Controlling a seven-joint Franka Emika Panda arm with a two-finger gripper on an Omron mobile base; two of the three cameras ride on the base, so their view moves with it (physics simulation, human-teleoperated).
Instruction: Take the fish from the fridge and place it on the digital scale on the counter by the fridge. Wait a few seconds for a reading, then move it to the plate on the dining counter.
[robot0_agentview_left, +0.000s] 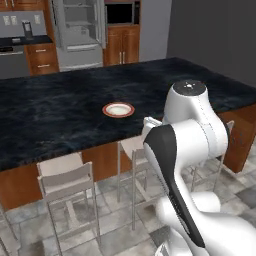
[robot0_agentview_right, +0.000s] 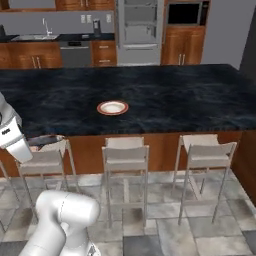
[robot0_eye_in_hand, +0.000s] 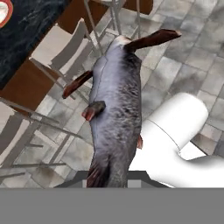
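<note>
Hand view shows the fish (robot0_eye_in_hand: 116, 105), a grey body with reddish-brown fins and tail, running up the middle of the frame from the bottom edge, where the gripper (robot0_eye_in_hand: 114, 175) is closed tightly on its lower end. Pale stools (robot0_eye_in_hand: 57, 46) and tiled floor (robot0_eye_in_hand: 183, 48) are seen behind it, so the fish is judged to be held in the air just off the near edge of the dining counter (robot0_eye_in_hand: 26, 26), not yet over it. A sliver of the orange-rimmed plate (robot0_eye_in_hand: 3, 13) is caught at the upper left corner of that frame.

In the left base view the plate (robot0_agentview_left: 118, 109) sits bare near the middle of the dining counter (robot0_agentview_left: 60, 115); the right base view shows the same plate (robot0_agentview_right: 112, 107) left of centre on the black top (robot0_agentview_right: 175, 100). The fridge (robot0_agentview_left: 80, 30) stands at the top of the frame with its doors open, and the far counter (robot0_agentview_left: 20, 42) lies at upper left; the scale cannot be made out there.

With the fish out of the fridge and carried to the island, the fetching appears done; whether the weighing was completed cannot be told. What is left is judged to be the reach across to the plate, the lowering and the release.
</note>
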